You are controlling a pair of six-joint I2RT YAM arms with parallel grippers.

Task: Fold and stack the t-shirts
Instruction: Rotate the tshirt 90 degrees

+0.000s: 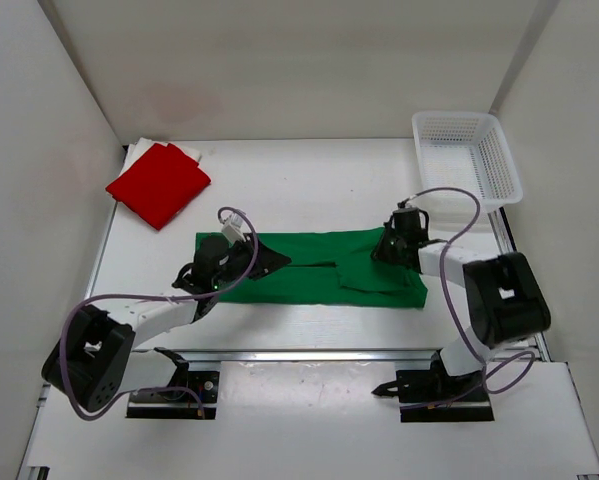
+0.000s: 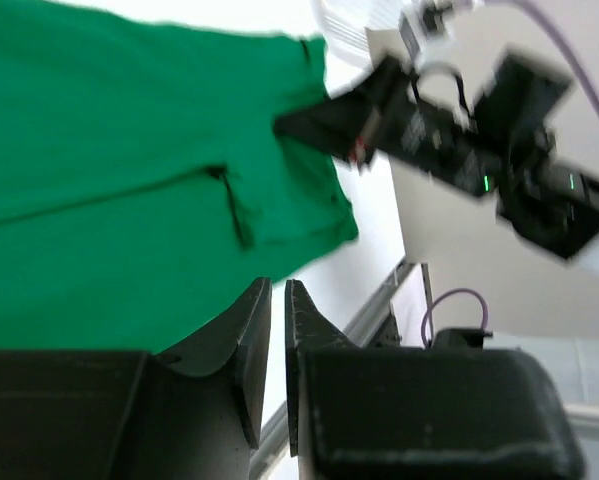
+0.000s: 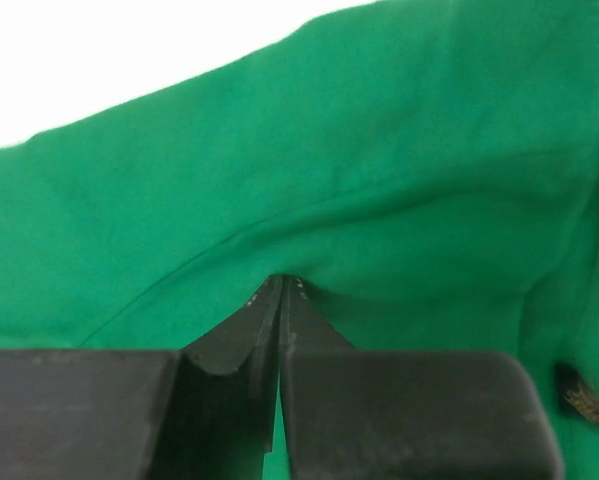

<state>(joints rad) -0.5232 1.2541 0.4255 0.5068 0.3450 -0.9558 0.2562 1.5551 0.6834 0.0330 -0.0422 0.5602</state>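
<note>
**Green shirt spans 2 arms**

The green shirt (image 1: 319, 270) lies flat in the middle of the table (image 1: 299, 180), long axis running left to right. It is well apart from the red shirt (image 1: 157, 183) lying on the white shirt (image 1: 186, 150). The right gripper (image 3: 282, 285) at its right end is closed, pinching no cloth. The left gripper (image 2: 278, 300) is at the left end, jaws nearly together; it holds no cloth.

The white shirt (image 1: 189, 151) lies mostly hidden under the red shirt (image 1: 159, 184). The left fingers (image 2: 241, 345) do not pinch the green shirt (image 2: 109, 150).
</note>
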